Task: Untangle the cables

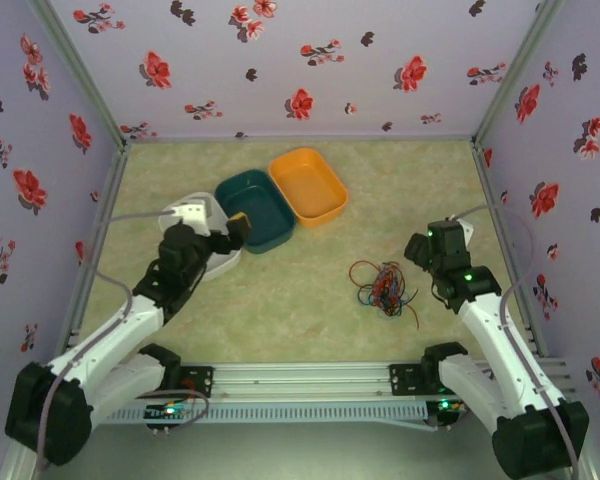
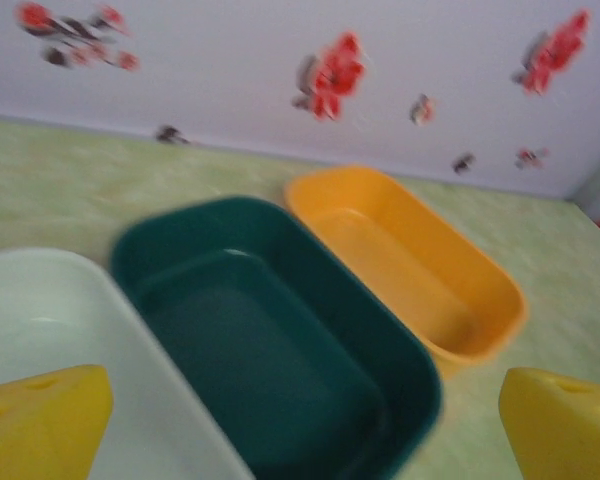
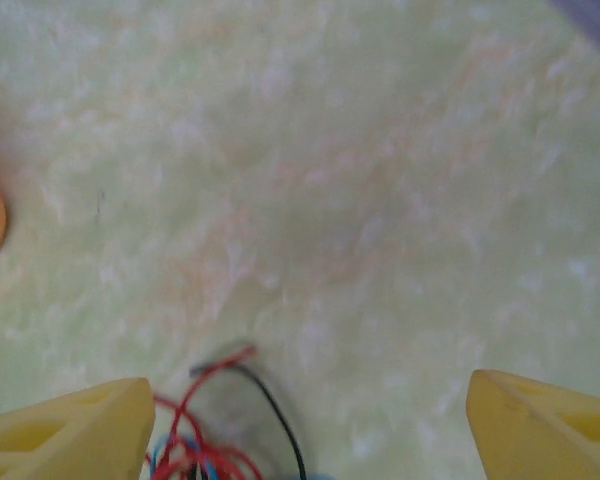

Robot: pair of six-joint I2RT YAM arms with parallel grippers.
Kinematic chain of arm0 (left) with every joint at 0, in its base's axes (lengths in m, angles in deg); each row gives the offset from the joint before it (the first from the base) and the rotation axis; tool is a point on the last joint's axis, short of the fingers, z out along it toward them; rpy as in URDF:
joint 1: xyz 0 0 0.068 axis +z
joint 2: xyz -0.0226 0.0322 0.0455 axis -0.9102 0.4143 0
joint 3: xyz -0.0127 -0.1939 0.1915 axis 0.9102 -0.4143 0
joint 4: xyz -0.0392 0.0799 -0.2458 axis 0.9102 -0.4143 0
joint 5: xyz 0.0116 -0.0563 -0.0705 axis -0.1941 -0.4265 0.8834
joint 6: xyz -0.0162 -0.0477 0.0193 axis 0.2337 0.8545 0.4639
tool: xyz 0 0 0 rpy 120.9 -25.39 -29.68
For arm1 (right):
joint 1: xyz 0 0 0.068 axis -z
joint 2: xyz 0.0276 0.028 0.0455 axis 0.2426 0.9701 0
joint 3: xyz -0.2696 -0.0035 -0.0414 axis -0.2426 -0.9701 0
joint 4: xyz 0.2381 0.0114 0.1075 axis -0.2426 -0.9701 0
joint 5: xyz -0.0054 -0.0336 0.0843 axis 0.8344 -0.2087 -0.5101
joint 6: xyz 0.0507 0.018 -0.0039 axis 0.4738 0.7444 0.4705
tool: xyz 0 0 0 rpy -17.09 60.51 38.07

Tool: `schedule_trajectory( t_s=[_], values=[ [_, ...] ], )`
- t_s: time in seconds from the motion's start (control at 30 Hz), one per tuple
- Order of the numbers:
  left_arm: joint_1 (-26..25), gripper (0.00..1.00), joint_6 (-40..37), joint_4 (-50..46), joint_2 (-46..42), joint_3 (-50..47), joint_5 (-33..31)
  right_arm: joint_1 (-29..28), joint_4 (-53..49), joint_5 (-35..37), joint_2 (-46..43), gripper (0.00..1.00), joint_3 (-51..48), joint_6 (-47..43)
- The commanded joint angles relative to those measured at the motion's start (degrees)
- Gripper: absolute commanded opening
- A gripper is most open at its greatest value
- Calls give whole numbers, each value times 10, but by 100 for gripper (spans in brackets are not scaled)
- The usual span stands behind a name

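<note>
The cables (image 1: 383, 288) lie on the table as a small knotted bundle of red, black and blue wires, right of centre. My right gripper (image 1: 420, 250) hovers just beyond and to the right of the bundle. In the right wrist view that gripper (image 3: 308, 425) is open with nothing between its yellow fingers (image 3: 70, 430), and the cables (image 3: 205, 440) sit by the left finger at the bottom edge. My left gripper (image 1: 235, 232) is at the left, open over the bins. In the left wrist view the left gripper (image 2: 305, 430) stands wide and empty above the teal bin (image 2: 270, 340).
Three bins stand in a row at the back left: a white one (image 1: 205, 258), a teal one (image 1: 255, 205) and an orange one (image 1: 308, 183). Flowered walls close the table on three sides. Bare table lies around the bundle.
</note>
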Motion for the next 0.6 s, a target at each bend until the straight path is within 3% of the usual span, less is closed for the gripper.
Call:
schedule_trajectory(
  t_s=[0.0, 0.27, 0.57],
  values=[
    [-67, 100, -4, 41, 42, 37, -46, -21, -109, -35, -15, 77, 4, 81],
    [-159, 100, -59, 75, 170, 104, -41, -88, -102, -99, -36, 67, -38, 166],
    [-190, 100, -39, 77, 240, 133, -7, -146, 39, -155, -9, 53, -94, 229]
  ],
)
